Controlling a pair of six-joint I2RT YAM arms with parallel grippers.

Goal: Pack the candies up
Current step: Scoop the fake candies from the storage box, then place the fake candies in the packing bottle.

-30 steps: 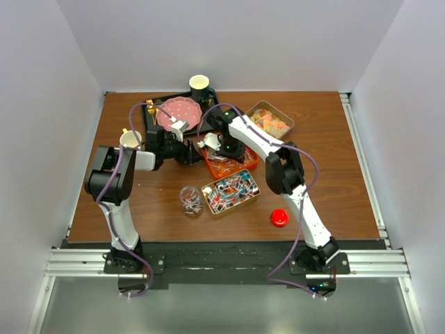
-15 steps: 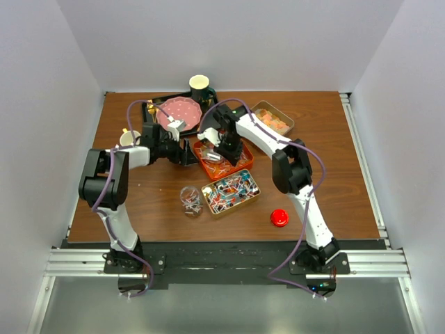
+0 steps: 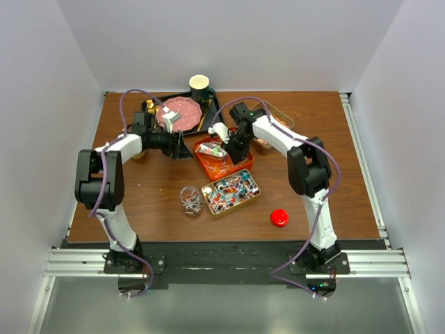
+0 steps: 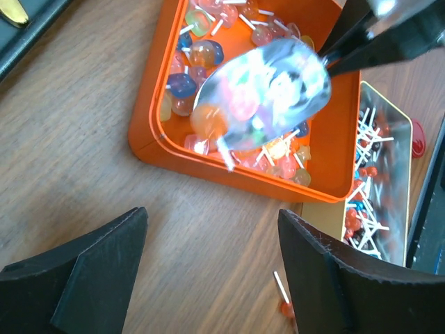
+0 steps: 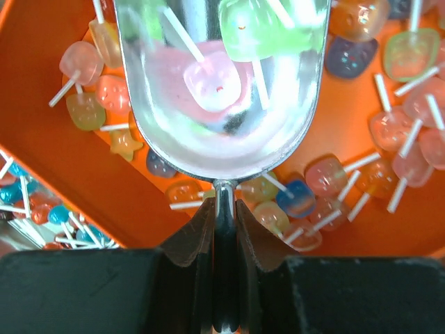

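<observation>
The candies are small lollipops with white sticks. Many lie in an orange tray (image 3: 240, 165) (image 4: 229, 174) (image 5: 90, 181). My right gripper (image 3: 233, 143) (image 5: 222, 209) is shut on the thin handle of a metal scoop (image 3: 215, 149) (image 4: 261, 94) (image 5: 222, 104). The scoop hangs over the tray with a pink candy (image 5: 208, 80) and a green candy (image 5: 257, 28) in its bowl. My left gripper (image 3: 183, 146) (image 4: 212, 212) is open over bare wood just left of the tray, holding nothing.
A gold tin (image 3: 230, 192) (image 4: 379, 181) of smaller unwrapped lollipops lies in front of the tray. A clear jar (image 3: 189, 199) stands to its left and a red lid (image 3: 279, 218) to its right. One loose lollipop (image 4: 284, 303) lies on the wood. A black tray with a pink plate (image 3: 182, 111) sits at the back.
My left arm has drawn back toward the far left, away from the orange tray, and its fingers have spread wider. My right wrist has turned, the scoop staying over the tray.
</observation>
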